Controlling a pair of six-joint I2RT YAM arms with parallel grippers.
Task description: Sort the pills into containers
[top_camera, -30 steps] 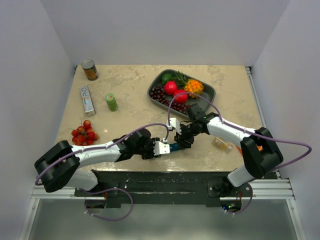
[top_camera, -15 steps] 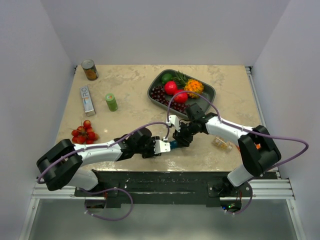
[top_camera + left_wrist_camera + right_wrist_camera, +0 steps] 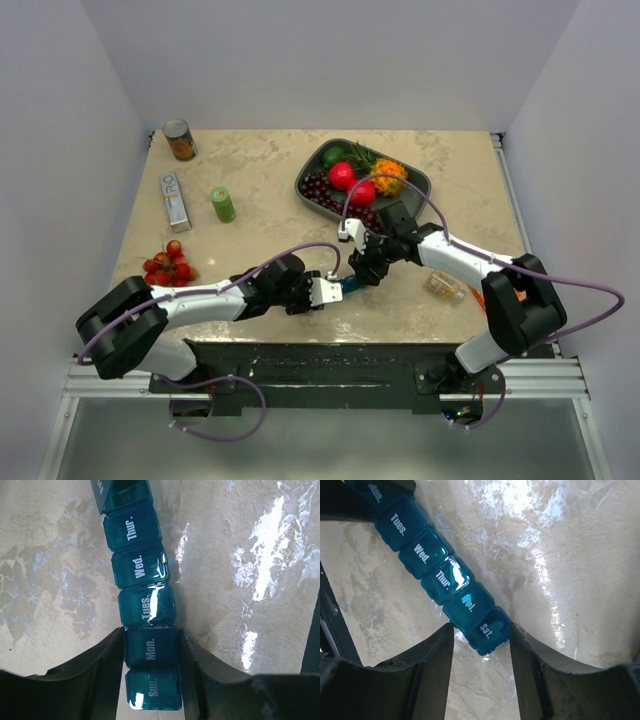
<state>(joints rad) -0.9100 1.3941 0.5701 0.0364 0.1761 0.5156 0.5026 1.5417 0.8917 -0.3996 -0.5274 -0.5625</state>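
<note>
A grey tray (image 3: 419,184) is holding red apples (image 3: 342,175), an orange fruit (image 3: 388,174), a lime (image 3: 333,156) and dark cherries (image 3: 316,187) — a can (image 3: 179,139), silver box (image 3: 175,199), green bottle (image 3: 222,204) and cherry tomatoes (image 3: 168,265) are sitting apart along the beige table's (image 3: 270,170) left side.

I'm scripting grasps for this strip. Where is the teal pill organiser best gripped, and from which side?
By an end compartment, across the narrow width, from above: the pill organiser lies flat on the table, long and thin, long sides bare. The left gripper clamps the Mon. compartment that way; the right gripper straddles the Sat. compartment.
</note>
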